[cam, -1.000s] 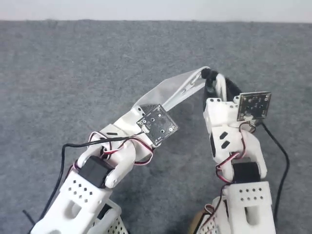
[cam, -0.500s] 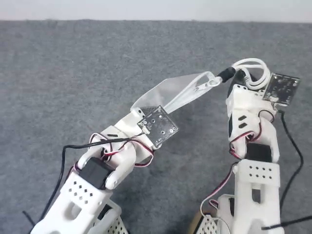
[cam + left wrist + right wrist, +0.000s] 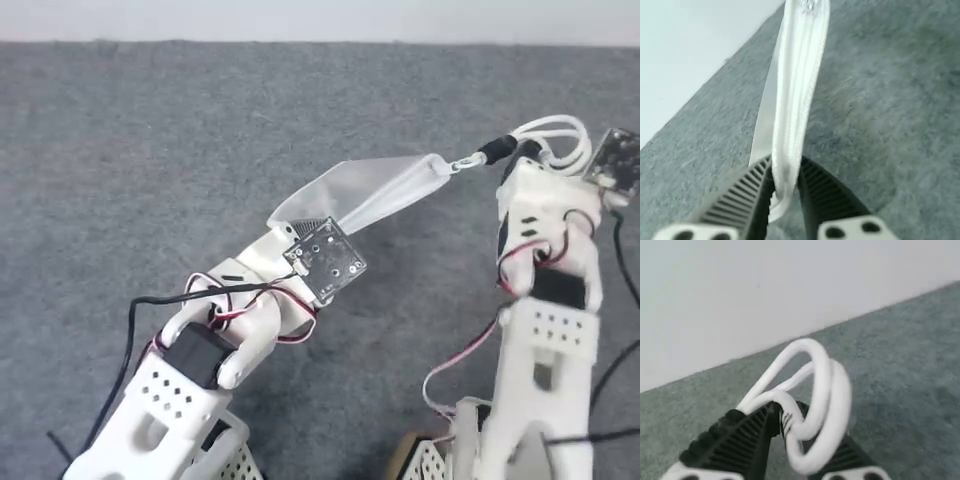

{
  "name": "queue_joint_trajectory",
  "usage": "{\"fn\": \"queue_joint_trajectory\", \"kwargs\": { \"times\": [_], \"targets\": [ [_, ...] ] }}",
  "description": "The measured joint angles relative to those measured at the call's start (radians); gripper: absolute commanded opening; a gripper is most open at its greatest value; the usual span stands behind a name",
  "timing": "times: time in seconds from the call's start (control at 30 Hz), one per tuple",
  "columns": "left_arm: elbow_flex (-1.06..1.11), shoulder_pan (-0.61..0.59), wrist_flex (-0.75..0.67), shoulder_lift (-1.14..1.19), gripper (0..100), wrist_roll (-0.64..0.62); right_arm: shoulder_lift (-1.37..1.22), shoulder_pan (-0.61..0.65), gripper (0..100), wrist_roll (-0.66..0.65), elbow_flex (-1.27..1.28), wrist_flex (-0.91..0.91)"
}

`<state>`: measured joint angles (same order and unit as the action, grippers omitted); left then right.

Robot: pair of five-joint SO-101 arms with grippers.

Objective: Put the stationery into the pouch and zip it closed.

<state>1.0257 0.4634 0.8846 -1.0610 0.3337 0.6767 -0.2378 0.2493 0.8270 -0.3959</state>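
My right gripper (image 3: 782, 427), clamped on the pull cord (image 3: 820, 385), has drawn toward the table's (image 3: 150, 120) right edge. My left gripper (image 3: 785, 175) pins the pouch (image 3: 375, 192). I judge the zip nearly closed.

We see the high view from a fixed camera above and behind both arms; it looks down and forward over the grey mat (image 3: 150, 150) to the pale wall (image 3: 300, 20). The left wrist camera sits very near behind the left gripper (image 3: 785, 167) and looks along its jaws, where the pouch (image 3: 795, 100) runs ahead from between them. The right wrist camera sits equally near behind the right gripper (image 3: 782, 415), facing the wall past the white cord loop (image 3: 820, 385) between its jaws. Each shares its held thing, mat and wall with the high view.
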Motion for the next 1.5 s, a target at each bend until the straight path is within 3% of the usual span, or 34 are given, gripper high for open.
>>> {"fn": "queue_joint_trajectory", "kwargs": {
  "times": [0.2, 0.47, 0.57, 0.67, 0.77, 0.9, 1.17, 1.37, 1.5],
  "targets": [
    [0.0, 0.002, 0.0, 0.002, 1, 0.0, -0.08, 0.0, 1.6, 0.043, -0.049, -0.017],
    [0.002, 0.0, 0.0, 0.002, 1, 0.0, 0.049, 0.012, 23.2, 0.052, -0.054, -0.219],
    [0.002, -0.002, 0.008, -0.006, 3, 0.0, 0.118, 0.035, 21.5, 0.052, -0.052, -0.33],
    [0.002, -0.008, 0.009, -0.009, 12, -0.015, 0.175, 0.075, 18.4, 0.054, -0.052, -0.394],
    [0.002, -0.009, 0.011, -0.009, 22, -0.081, 0.19, 0.107, 16.7, 0.017, -0.052, -0.428],
    [0.005, -0.011, 0.061, -0.061, 27, -0.181, 0.19, 0.149, 16.6, -0.006, -0.052, -0.454],
    [0.005, -0.015, 0.186, -0.367, 28, -0.27, 0.19, 0.183, 16.5, -0.012, -0.052, -0.465],
    [0.061, -0.015, 0.199, -0.529, 27, -0.284, 0.19, 0.203, 16.5, -0.012, -0.052, -0.471],
    [0.135, -0.015, 0.166, -0.592, 17, -0.284, 0.19, 0.199, 10.2, -0.012, -0.052, -0.471]
  ]
}}
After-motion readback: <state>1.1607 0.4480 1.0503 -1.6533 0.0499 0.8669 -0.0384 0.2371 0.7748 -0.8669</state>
